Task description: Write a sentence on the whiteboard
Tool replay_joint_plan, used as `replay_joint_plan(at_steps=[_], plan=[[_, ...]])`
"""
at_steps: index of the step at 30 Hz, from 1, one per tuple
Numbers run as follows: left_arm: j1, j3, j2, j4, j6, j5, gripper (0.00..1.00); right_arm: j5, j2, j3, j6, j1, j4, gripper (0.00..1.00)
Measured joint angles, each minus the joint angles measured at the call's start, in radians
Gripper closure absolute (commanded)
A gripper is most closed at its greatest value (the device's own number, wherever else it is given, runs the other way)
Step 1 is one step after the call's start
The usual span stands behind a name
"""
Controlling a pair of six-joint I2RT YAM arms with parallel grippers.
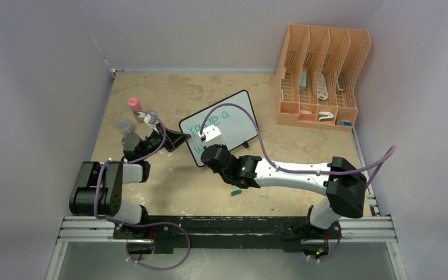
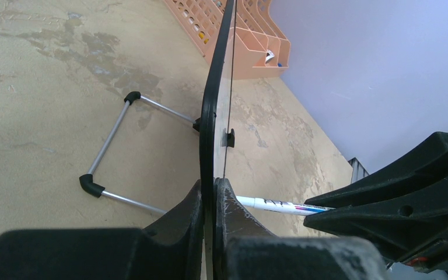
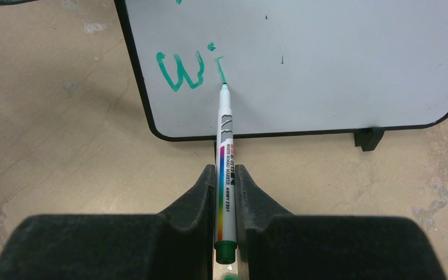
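Observation:
The whiteboard (image 1: 236,114) stands tilted mid-table, black-framed. In the left wrist view I see it edge-on (image 2: 211,111). My left gripper (image 2: 213,195) is shut on its left edge; from above it sits at the board's left corner (image 1: 178,140). My right gripper (image 3: 226,175) is shut on a white board marker (image 3: 224,140) with a green end, its tip touching the board. The sentence (image 1: 210,121) is teal lettering: a first line, and a second line reading "w" plus a dot and a fresh stroke (image 3: 182,71). The marker also shows in the left wrist view (image 2: 280,205).
An orange file rack (image 1: 318,79) stands at the back right. A green marker cap (image 1: 235,191) lies on the table below my right arm. A pink-capped bottle (image 1: 134,104) and grey round containers (image 1: 127,125) stand at the left. The board's wire stand (image 2: 108,143) props it behind.

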Motion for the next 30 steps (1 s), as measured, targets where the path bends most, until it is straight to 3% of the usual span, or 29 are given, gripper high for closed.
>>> replay_joint_plan(at_steps=[30], plan=[[0.0,0.001,0.0,-0.002,0.0,0.0,1.0,-0.002,-0.082,0.0,-0.005,-0.009,0.006,1.0]])
